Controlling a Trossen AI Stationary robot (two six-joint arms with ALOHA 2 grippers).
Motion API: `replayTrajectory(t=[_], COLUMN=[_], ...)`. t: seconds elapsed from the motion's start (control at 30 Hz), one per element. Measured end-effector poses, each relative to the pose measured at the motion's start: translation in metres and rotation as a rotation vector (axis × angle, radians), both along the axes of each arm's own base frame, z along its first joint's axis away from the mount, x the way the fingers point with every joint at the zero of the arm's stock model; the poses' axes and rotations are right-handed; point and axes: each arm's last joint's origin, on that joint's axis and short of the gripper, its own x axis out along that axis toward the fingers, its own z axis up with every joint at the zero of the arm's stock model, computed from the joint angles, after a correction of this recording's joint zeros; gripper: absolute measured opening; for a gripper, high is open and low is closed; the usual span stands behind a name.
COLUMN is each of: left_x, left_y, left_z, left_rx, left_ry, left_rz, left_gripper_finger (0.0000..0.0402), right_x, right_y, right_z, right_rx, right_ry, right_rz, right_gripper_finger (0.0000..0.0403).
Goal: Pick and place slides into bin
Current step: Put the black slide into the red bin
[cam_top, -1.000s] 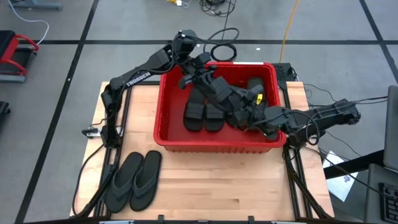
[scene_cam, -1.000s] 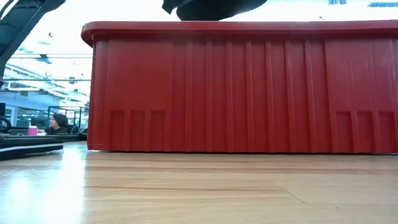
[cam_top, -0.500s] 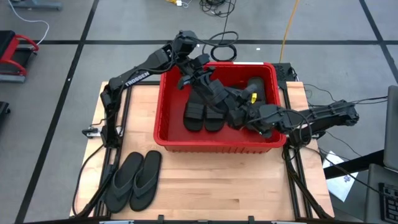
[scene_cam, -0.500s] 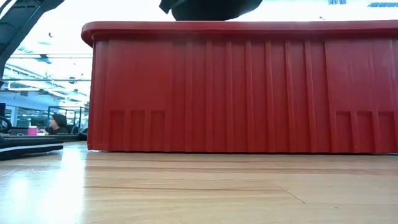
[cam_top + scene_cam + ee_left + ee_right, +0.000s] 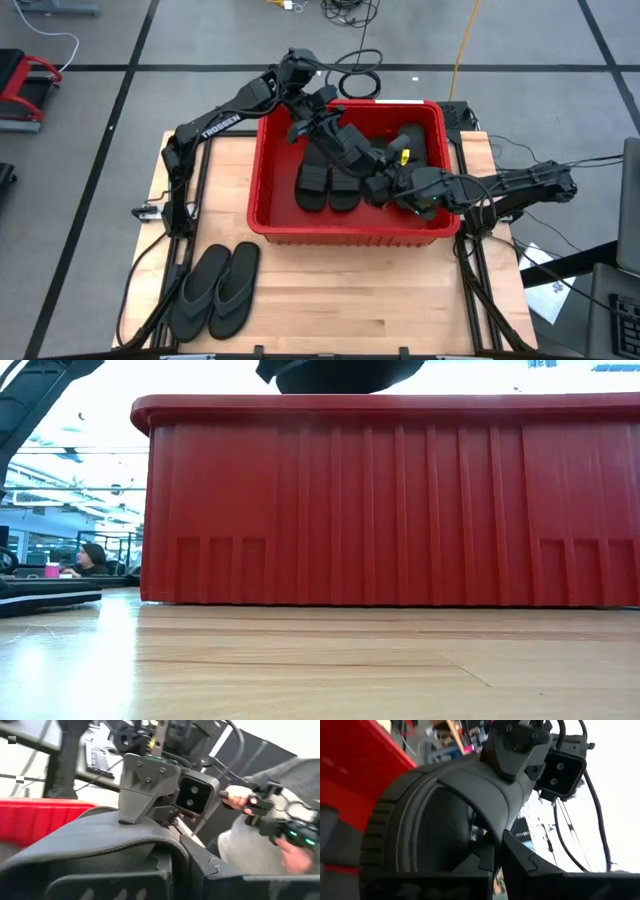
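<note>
Both grippers point(image 5: 318, 122) point(image 5: 375, 185) clamp slide point(image 5: 350, 150) over bin point(image 5: 262, 195)

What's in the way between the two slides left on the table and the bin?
Nothing visible lies on the table between the thong slides and the bin; only its near wall must be cleared. The left gripper and right gripper are over the bin, shut on another slide.

The bin point(image 5: 262, 215) stands at the rear middle of the worktop point(image 5: 350, 300). Inside it, two slides point(image 5: 327, 187) lie side by side on the floor, with more slides point(image 5: 412, 143) toward its right rear corner. A thong pair point(image 5: 215, 288) lies on the worktop, in front of the bin to its left.
</note>
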Motion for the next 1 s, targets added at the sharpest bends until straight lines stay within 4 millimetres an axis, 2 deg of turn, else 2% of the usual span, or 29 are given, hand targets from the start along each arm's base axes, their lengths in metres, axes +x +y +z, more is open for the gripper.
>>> replayTrajectory(t=[0.23,0.4,0.57,0.7,0.83,1.0], left_x=[-0.015,-0.022,-0.029,-0.042,-0.064,-0.093], left_y=[0.017,0.024,0.036,0.053,0.064,0.06], left_z=[0.008,0.014,0.014,0.018,0.031,0.054], left_rx=[0.017,0.025,0.042,0.032,0.027,0.108], left_ry=[0.003,-0.023,-0.05,-0.044,-0.049,-0.114], left_rz=[0.106,0.119,0.133,0.187,0.244,0.317], left_gripper_finger=[0.0075,0.0125,0.0155,0.0166,0.0166,0.0142], right_x=[-0.006,-0.009,-0.013,-0.019,-0.023,-0.029], right_y=[0.011,0.017,0.02,0.023,0.024,0.022], right_z=[0.007,0.016,0.022,0.018,0.016,0.019], right_rx=[-0.035,-0.053,-0.072,-0.082,-0.069,-0.026], right_ry=[0.038,0.057,0.118,0.202,0.186,0.11], right_rz=[-0.024,-0.028,-0.057,-0.104,-0.179,-0.24], right_gripper_finger=[0.0002,0.0002,0.0001,0.0001,0.0001,0.0001])
